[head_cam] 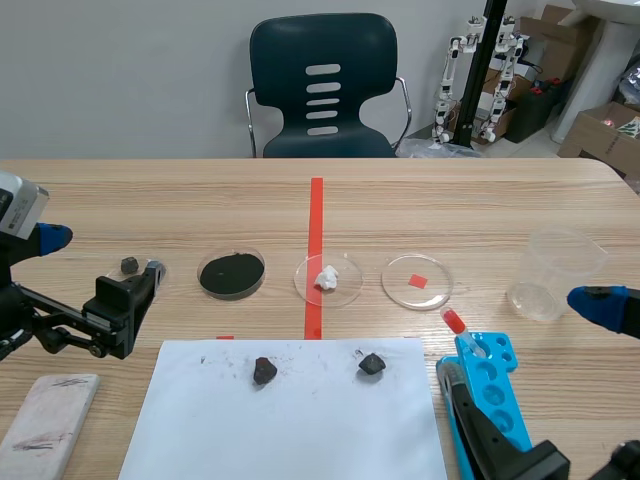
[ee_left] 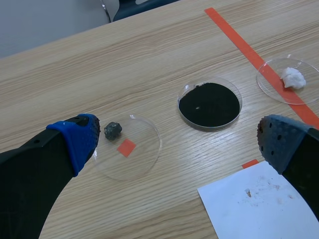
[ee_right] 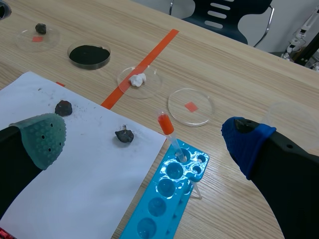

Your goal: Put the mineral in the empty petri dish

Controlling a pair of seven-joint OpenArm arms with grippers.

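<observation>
Left gripper (ee_left: 177,144): fingers spread wide, held nothing.
Right gripper (ee_right: 144,139): fingers spread wide, held nothing.
Mineral (head_cam: 264,371): lay on the near paper (head_cam: 200,420), left of second mineral (head_cam: 371,364).
Empty petri dish (head_cam: 417,281): farther, right of both.

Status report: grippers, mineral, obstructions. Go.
Left gripper open, right gripper open, both empty. Two dark rough mineral lumps on white paper sheet, untouched. Empty clear round petri dish unobstructed.
</observation>
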